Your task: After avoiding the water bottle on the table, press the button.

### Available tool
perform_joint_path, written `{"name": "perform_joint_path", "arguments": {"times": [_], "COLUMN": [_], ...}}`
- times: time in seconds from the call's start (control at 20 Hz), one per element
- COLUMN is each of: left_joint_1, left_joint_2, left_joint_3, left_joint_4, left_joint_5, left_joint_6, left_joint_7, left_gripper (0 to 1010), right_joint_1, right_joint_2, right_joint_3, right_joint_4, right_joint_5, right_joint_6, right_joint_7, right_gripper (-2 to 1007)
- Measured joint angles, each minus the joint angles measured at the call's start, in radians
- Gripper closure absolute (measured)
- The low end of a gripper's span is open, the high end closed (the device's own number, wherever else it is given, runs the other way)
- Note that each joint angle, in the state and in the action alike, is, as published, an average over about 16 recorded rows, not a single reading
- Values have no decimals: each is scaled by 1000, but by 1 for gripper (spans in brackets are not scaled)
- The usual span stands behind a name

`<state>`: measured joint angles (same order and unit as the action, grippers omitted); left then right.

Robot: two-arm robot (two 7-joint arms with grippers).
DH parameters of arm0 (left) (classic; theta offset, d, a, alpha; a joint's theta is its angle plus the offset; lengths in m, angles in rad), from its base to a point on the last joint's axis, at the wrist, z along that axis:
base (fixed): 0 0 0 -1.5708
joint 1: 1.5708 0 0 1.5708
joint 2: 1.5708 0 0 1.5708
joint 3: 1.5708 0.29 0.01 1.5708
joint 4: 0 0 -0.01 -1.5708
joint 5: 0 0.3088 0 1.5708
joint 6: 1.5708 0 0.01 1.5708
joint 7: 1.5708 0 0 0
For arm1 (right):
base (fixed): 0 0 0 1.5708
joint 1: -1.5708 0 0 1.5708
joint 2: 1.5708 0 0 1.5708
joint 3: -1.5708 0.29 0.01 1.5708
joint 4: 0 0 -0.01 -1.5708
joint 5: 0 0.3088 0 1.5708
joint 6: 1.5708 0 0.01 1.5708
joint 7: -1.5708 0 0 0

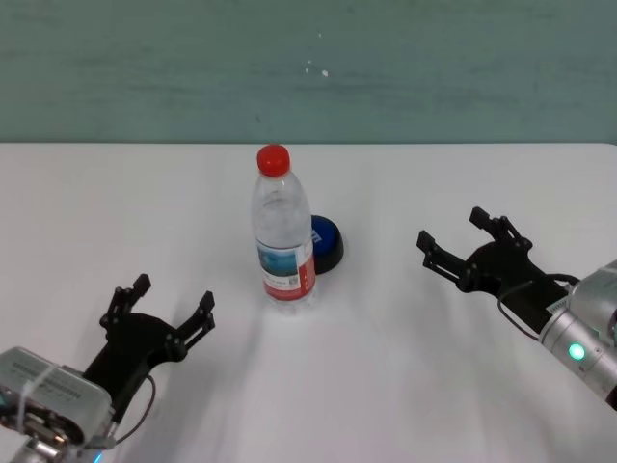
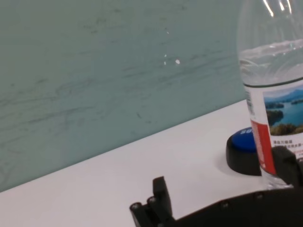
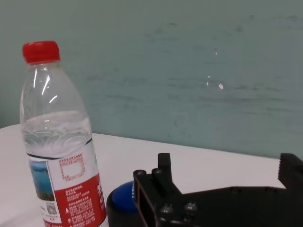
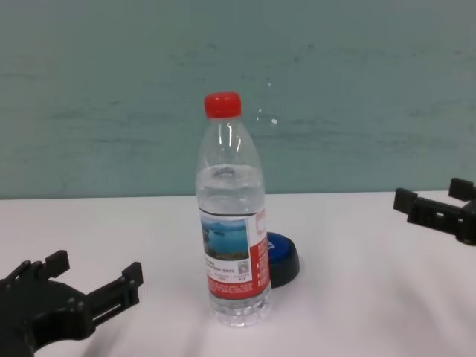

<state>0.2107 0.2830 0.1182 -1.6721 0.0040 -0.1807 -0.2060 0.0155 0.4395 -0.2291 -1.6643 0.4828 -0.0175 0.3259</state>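
Observation:
The water bottle [image 1: 281, 231] stands upright mid-table, clear with a red cap and a lake-picture label; it also shows as the bottle [image 4: 230, 216], [image 3: 59, 142], [image 2: 274, 90]. Just behind it and to its right sits the button [image 1: 326, 243], blue dome on a black base, partly hidden by the bottle; the button [image 4: 282, 259] peeks out in the chest view too. My right gripper [image 1: 461, 236] hovers open to the right of the button, fingers pointing toward it. My left gripper [image 1: 174, 301] rests open at the near left, away from the bottle.
The white table [image 1: 386, 386] stretches wide around the bottle, with bare surface between both grippers and the bottle. A teal wall [image 1: 308, 68] rises behind the table's far edge.

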Motion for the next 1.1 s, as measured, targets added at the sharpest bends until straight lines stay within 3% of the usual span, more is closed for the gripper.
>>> {"name": "perform_joint_path", "arguments": {"times": [0.2,0.5,0.8,1.1], "left_joint_1": [0,0,0,0], "left_joint_2": [0,0,0,0], "left_joint_3": [0,0,0,0], "left_joint_4": [0,0,0,0], "left_joint_5": [0,0,0,0], "left_joint_6": [0,0,0,0], "left_joint_7": [0,0,0,0], "left_gripper": [10,10,10,10], "right_joint_1": [-23,-21,-6,8], "right_joint_2": [-28,-55,-63,-65], "right_joint_3": [12,-4,-33,-49], "right_joint_4": [0,19,42,69], "right_joint_5": [-7,-45,-101,-142], "right_joint_6": [-7,7,27,21], "right_joint_7": [-21,-29,-22,-5], "right_gripper": [1,1,1,1]}}
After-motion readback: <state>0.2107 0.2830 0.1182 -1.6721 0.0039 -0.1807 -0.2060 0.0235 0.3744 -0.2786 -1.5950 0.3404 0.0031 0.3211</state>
